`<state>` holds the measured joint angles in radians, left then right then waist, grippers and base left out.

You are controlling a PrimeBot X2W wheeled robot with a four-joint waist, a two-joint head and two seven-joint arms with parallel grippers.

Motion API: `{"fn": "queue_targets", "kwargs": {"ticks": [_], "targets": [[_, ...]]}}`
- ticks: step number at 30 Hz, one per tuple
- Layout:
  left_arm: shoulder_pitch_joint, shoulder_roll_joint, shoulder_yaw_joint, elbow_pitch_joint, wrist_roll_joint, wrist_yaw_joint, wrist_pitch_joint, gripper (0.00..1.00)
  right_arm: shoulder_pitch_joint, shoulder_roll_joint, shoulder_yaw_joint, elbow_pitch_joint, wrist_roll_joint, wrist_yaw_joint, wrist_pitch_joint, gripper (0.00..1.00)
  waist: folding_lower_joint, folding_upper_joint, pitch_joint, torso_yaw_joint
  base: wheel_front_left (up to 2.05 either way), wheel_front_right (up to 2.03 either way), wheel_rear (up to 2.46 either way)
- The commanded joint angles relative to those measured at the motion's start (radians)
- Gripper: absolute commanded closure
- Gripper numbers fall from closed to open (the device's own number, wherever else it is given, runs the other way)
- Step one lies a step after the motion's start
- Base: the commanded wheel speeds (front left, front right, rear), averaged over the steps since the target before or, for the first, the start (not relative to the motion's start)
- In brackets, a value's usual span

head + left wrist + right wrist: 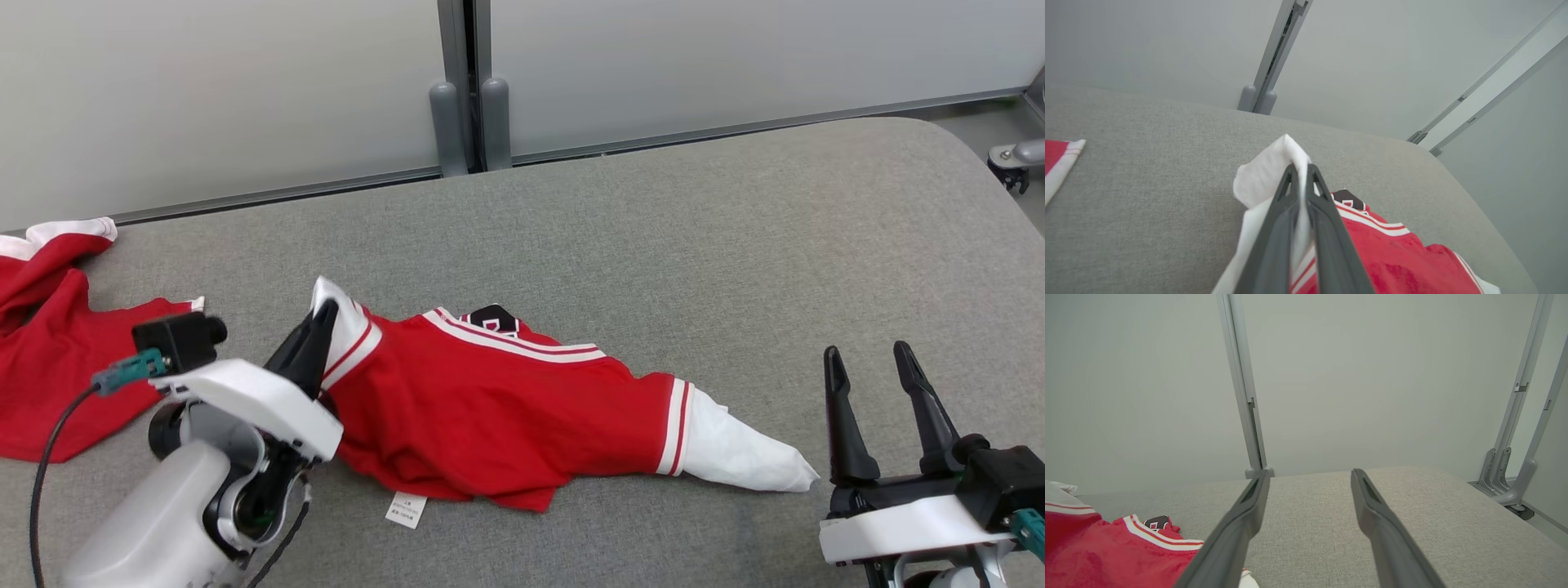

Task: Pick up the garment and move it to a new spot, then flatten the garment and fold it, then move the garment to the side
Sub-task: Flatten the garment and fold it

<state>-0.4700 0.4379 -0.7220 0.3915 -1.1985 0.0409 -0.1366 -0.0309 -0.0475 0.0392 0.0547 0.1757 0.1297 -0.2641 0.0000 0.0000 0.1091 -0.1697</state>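
On the grey padded desk (653, 229), near its middle and slightly toward the robot's left, lies the garment (490, 408): a red top with white sleeves and red-and-white striped trim. It is crumpled and stretched out sideways rather than flat. Its right-hand sleeve (743, 457) tapers to a point on the desk, near the right gripper (867, 351). A black patch (492, 317) shows at the neckline on the far edge, and a small white label (406, 509) sticks out from the near hem onto the desk.

The left gripper (322, 327) is closed on the garment's other white sleeve (343, 322). In the left wrist view the two dark fingers (1278, 228) are pressed together with the white cloth pinched between them, and a fold of it (1261, 179) rises past the fingertips. That end of the garment is lifted a little, while the red body rests on the desk.

The right gripper is open, its fingers spread well apart and holding nothing. It sits at the lower right, over bare desk beside the garment; the right wrist view shows the red cloth off to the left of its fingers (1241, 522).

A second red garment (49, 359) with white trim lies at the desk's left edge, apart from the first. Pale wall panels (204, 98) joined by a grey post (465, 82) stand behind the desk.
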Motion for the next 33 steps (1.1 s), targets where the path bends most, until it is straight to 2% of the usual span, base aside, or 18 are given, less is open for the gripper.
{"fn": "queue_targets", "kwargs": {"ticks": [1,5,10,14,19,22,30,33], "targets": [[-0.031,-0.007,0.02,-0.04,-0.009,0.02,-0.009,1.0,0.007,-0.006,0.0,0.003,0.002,0.002,-0.001,0.0,0.0,0.0,-0.008,0.001,0.0,0.0,0.0],[-0.109,-0.027,0.069,-0.121,-0.008,0.085,-0.027,1.0,0.011,-0.006,0.009,0.005,0.002,0.002,-0.001,0.0,0.0,0.0,-0.02,-0.006,0.0,0.0,0.0],[-0.231,-0.049,0.122,-0.12,0.049,0.185,-0.079,1.0,0.019,-0.006,0.015,0.007,-0.004,0.002,-0.001,0.0,0.0,0.0,-0.032,-0.026,0.0,0.0,0.0],[-0.311,-0.066,0.161,-0.09,0.093,0.225,-0.109,1.0,0.026,-0.006,0.014,0.006,-0.01,0.002,-0.001,0.0,0.0,0.0,-0.038,-0.042,0.0,0.0,0.0],[-0.377,-0.099,0.163,-0.04,0.154,0.23,-0.122,1.0,0.035,-0.006,0.016,0.005,-0.015,0.002,-0.001,0.0,0.0,0.0,-0.04,-0.057,0.0,0.0,0.0],[-0.393,-0.144,0.138,-0.02,0.181,0.212,-0.125,1.0,0.032,-0.006,0.023,0.005,-0.015,0.002,0.0,0.0,0.0,0.0,-0.036,-0.067,0.0,0.0,0.0],[-0.315,-0.322,-0.043,0.085,0.217,0.137,-0.116,1.0,-0.001,-0.006,0.047,0.005,0.0,0.002,0.0,0.0,0.0,0.0,0.0,-0.11,0.0,0.0,0.0],[-0.285,-0.351,-0.099,0.098,0.226,0.118,-0.114,1.0,-0.003,-0.006,0.047,0.004,0.001,0.002,0.0,0.0,0.0,0.0,0.01,-0.124,0.0,0.0,0.0]]}}
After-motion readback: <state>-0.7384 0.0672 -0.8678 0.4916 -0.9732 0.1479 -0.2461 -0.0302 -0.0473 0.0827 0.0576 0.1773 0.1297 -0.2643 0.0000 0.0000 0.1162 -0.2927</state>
